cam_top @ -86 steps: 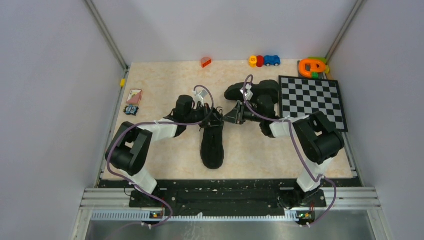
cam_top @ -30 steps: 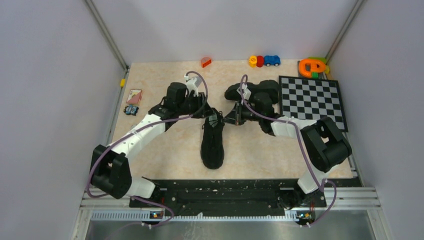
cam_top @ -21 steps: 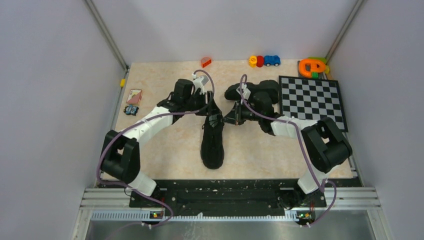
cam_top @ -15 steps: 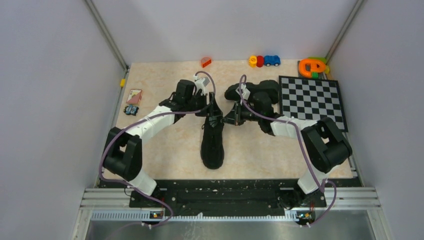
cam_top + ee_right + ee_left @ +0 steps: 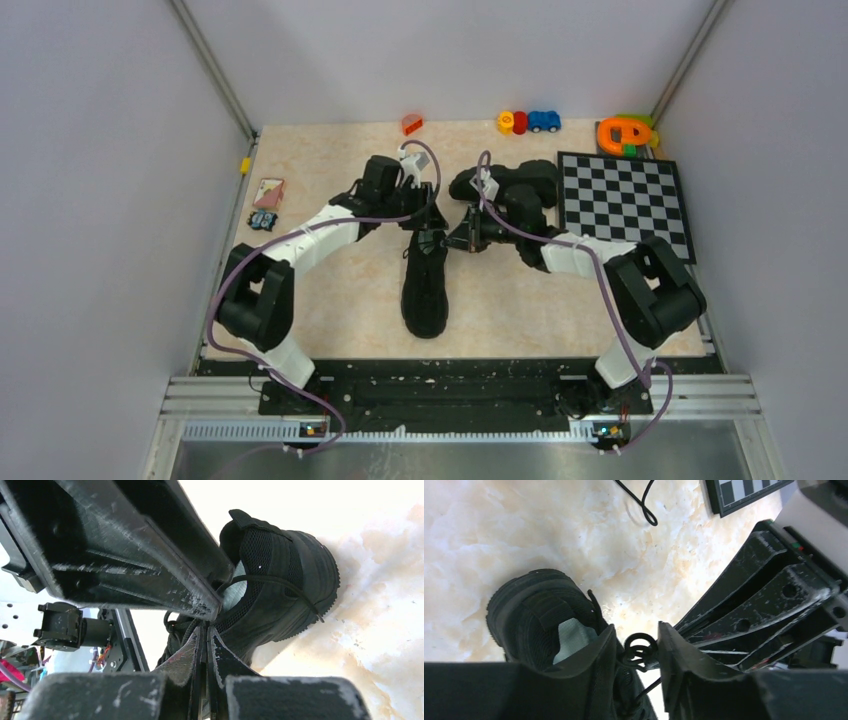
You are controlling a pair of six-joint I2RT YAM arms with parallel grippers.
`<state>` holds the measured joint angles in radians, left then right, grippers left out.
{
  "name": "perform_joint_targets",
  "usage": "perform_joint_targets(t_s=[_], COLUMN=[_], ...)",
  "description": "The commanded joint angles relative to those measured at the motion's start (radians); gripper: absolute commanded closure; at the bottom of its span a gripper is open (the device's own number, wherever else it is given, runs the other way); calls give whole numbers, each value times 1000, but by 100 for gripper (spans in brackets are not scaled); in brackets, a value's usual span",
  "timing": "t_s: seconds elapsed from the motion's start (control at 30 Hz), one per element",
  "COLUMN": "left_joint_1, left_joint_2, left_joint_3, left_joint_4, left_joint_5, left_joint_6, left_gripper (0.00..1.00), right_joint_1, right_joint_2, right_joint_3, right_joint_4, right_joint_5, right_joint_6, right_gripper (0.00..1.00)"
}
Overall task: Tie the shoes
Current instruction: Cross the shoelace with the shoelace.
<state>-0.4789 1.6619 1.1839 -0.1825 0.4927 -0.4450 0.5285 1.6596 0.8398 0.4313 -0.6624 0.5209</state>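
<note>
Marble tabletop: two black shoes, one chessboard.

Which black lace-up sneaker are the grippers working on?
The mid-table black lace-up sneaker, toe toward the arm bases, left gripper and right gripper at its laces. The other sneaker lies farther back beside the black-and-white checkerboard.

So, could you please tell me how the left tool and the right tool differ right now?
The left tool stands open around a curl of lace; the right tool is shut. The left tool reaches in from the left, the right tool from the right. Both meet at the laced top of the middle shoe.
</note>
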Motion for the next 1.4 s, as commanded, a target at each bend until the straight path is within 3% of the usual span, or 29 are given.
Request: perform_joint_targets(t_s=[0.0,0.1,0.6,1.2,1.27,1.37], left_joint_1=[0,0,51,92,97,106], left_joint_2=[-4,-22,-195,-260,-256,-252], left_joint_3=[50,50,-130,-295,-292,-297], left_joint_4=[-1,-11,24,148,152,158], left_joint_5=[-7,-19,-26,51,59,76], left_joint_6=[5,11,19,0,1,-4], left_gripper=[71,100,100,100,100,100], right_joint_1=[16,16,50,61,61,61], right_joint_2=[-59,-65,-73,-157,-157,-172], right_joint_3=[48,48,-19,-148,-140,-135], right_joint_4=[-4,-16,-46,-24,-20,-25], right_joint_5=[10,14,42,84,82,91], right_joint_6=[-32,-37,-48,-44,-44,-66], right_gripper=[100,100,100,100,81,67])
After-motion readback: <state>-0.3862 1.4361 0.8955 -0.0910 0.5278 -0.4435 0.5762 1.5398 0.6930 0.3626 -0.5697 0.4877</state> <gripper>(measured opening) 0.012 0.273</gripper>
